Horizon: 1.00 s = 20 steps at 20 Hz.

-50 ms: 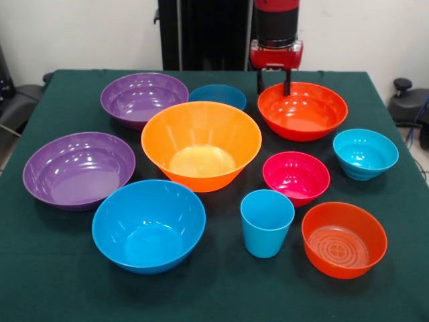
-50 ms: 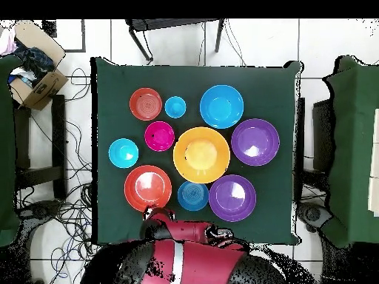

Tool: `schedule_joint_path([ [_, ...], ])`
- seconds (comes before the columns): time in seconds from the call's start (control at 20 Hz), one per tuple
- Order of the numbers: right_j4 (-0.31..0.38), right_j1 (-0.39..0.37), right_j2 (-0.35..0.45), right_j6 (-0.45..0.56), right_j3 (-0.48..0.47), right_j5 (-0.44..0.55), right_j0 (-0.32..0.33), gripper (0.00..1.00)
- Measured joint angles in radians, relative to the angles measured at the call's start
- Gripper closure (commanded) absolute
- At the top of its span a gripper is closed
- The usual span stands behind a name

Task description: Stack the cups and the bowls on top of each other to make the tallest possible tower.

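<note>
My gripper (image 1: 273, 83) hangs open and empty astride the far rim of the large red-orange bowl (image 1: 303, 111). The big orange bowl (image 1: 201, 144) sits mid-table. Around it stand two purple bowls (image 1: 144, 99) (image 1: 79, 169), a large blue bowl (image 1: 149, 225), a small blue bowl (image 1: 217, 96), a magenta bowl (image 1: 296, 177), a cyan bowl (image 1: 365, 153) and a small red-orange bowl (image 1: 344, 239). The light blue cup (image 1: 267, 223) stands upright in front of the magenta bowl. Every piece stands alone; no tower is in view. In the overhead view the orange bowl (image 2: 201, 154) is central and the cup (image 2: 175, 106) is near the far edge.
A dark green cloth (image 1: 60, 282) covers the table. My red arm (image 2: 185, 240) reaches over the table's bottom edge in the overhead view. A cardboard box (image 2: 33, 78) and cables lie on the floor at the left; chairs stand around the table.
</note>
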<state>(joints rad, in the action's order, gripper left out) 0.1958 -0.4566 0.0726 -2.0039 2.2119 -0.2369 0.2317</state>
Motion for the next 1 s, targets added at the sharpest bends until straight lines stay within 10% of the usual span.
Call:
schedule_joint_path([
  [1.0,0.0,0.035,-0.013,0.0,-0.004,-0.09,-0.063,0.0],
])
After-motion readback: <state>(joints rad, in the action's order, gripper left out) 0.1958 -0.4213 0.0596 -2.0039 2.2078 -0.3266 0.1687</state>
